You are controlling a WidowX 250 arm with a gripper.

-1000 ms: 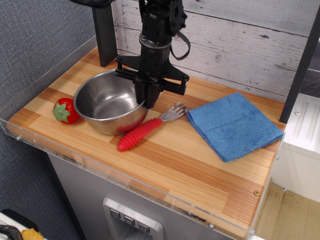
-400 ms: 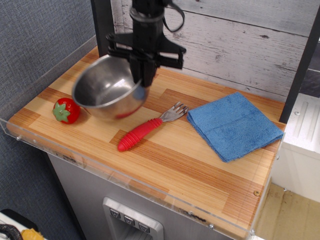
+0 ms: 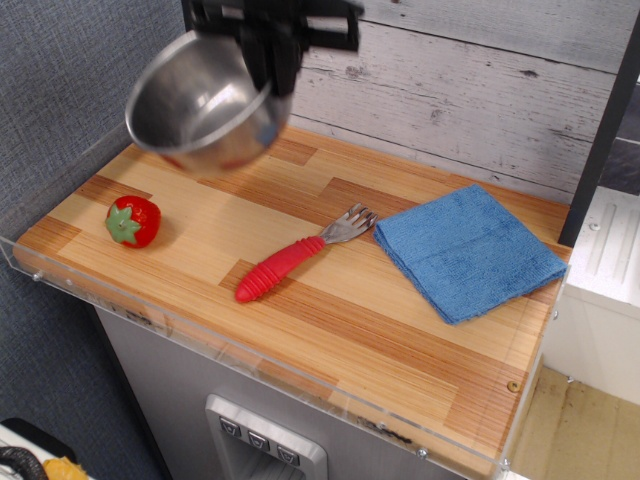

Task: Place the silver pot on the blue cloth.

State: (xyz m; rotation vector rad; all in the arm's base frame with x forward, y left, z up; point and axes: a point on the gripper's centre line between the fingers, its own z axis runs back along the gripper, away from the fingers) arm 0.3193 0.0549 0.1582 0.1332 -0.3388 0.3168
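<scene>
The silver pot [image 3: 200, 105] hangs tilted in the air, high above the left back part of the wooden counter. My gripper [image 3: 268, 70] is shut on the pot's right rim, at the top of the view; its upper part is cut off by the frame. The blue cloth [image 3: 467, 250] lies flat on the right side of the counter, far to the right of the pot and well below it. Nothing rests on the cloth.
A red-handled fork [image 3: 295, 256] lies in the middle of the counter, tines toward the cloth. A red strawberry toy [image 3: 133, 220] sits at the left. A clear plastic rim [image 3: 250, 355] edges the counter front. A grey plank wall [image 3: 470, 90] stands behind.
The gripper has lifted the pot off the counter and raised it up and slightly left; the pot now hangs tilted high above where it stood. The fork, strawberry and cloth have not moved.
</scene>
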